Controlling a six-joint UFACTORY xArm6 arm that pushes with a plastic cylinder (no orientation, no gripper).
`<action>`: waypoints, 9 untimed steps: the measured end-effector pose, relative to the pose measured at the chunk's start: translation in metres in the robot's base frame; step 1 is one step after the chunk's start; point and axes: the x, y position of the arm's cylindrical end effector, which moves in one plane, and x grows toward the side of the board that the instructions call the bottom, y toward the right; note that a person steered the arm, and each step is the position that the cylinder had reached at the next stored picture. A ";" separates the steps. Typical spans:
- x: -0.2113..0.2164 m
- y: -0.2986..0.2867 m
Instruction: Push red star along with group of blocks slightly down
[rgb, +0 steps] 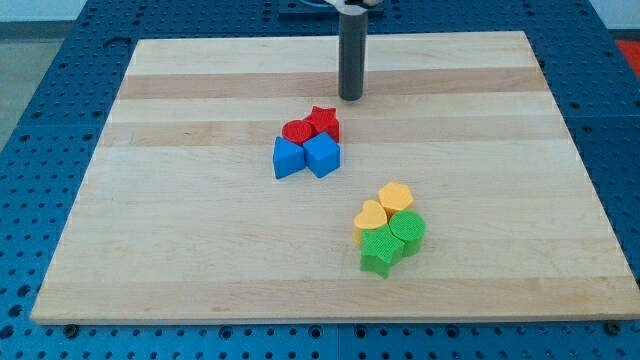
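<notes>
The red star (324, 121) sits near the middle of the wooden board (180, 220), touching a red round block (297, 131) on its left. Two blue blocks lie just below them: a blue block (288, 157) at the left and a blue cube (323, 155) at the right. These make one tight group. My tip (351, 97) rests on the board just above and to the right of the red star, a small gap away from it.
A second cluster lies lower right: a yellow hexagon-like block (397, 197), a yellow heart (370, 220), a green round block (408, 229) and a green star (380, 248). A blue perforated table (40, 110) surrounds the board.
</notes>
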 end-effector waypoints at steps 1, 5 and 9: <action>0.019 -0.024; 0.049 -0.031; 0.078 -0.031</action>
